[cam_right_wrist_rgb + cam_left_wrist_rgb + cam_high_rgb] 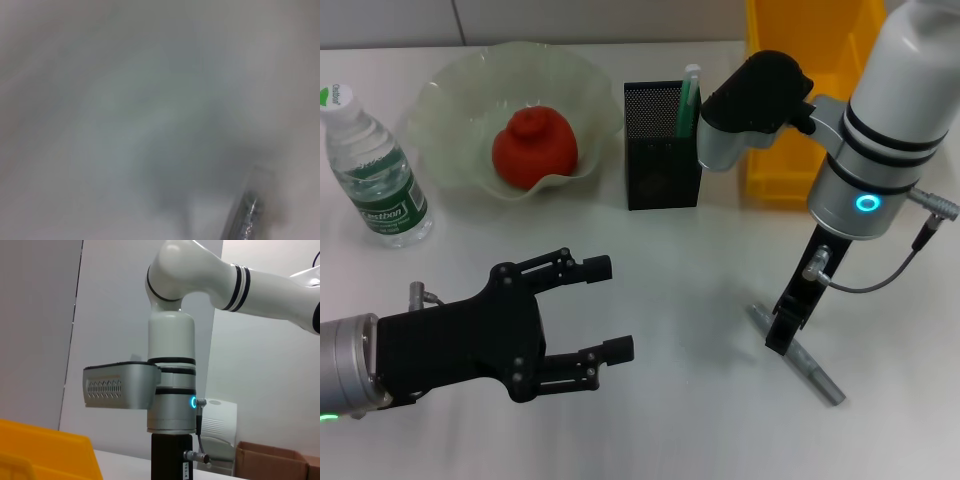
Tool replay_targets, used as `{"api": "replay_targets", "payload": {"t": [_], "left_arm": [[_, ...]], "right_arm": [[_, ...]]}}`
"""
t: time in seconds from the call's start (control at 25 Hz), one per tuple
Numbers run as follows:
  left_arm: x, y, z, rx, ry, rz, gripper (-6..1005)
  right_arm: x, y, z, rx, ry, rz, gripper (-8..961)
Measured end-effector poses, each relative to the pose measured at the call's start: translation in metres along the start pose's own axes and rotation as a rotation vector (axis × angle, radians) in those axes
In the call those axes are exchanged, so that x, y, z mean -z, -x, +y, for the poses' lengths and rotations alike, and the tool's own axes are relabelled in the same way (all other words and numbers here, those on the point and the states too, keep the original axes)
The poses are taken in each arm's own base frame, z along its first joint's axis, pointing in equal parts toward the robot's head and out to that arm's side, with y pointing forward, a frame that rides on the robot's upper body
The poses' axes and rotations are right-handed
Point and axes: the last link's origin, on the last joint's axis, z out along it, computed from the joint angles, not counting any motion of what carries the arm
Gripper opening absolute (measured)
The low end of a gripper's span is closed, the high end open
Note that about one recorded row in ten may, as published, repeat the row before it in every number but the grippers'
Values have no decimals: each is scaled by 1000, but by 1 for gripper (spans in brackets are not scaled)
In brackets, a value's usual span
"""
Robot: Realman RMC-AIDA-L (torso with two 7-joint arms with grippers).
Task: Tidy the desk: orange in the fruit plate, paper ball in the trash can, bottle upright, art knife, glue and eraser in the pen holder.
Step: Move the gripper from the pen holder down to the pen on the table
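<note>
The orange [534, 148] already sits inside the fruit plate [450, 90], and the bottle [375, 170] stands upright at the tabletop's [680, 290] left side, cap up, so those two parts look finished. The pen holder [662, 158] stands just right of the plate with a green-tipped stick item poking out of it, possibly the glue, though that cannot be confirmed. No paper ball or eraser shows anywhere; whether they have already gone into the trash can [800, 90] and the holder cannot be told, since both interiors are mostly hidden. What clearly remains is the slim grey art knife [805, 362], lying flat on the tabletop at the right front. The right pincer [786, 335] is lowered straight onto it, its dark tip touching or just about touching the knife's middle; whether its fingers have closed on the handle cannot be told from these views, and the right wrist camera shows only a stretch of the knife against the surface. The left pincer [605, 308] hovers over the front left of the tabletop, fingers spread wide and holding nothing, apparently idle. By my judgement the job is near its end, with the knife's lift and drop into the holder still to come.
</note>
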Motion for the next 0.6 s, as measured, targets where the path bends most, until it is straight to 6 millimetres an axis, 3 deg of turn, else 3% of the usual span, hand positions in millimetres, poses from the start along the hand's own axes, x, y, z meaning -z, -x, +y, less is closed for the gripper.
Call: {"api": "replay_targets", "payload": {"t": [0.6], "left_arm": [[0, 0, 0, -3, 0, -1, 802]], "right_arm": [[-9, -2, -2, -29, 25, -16, 569]]}}
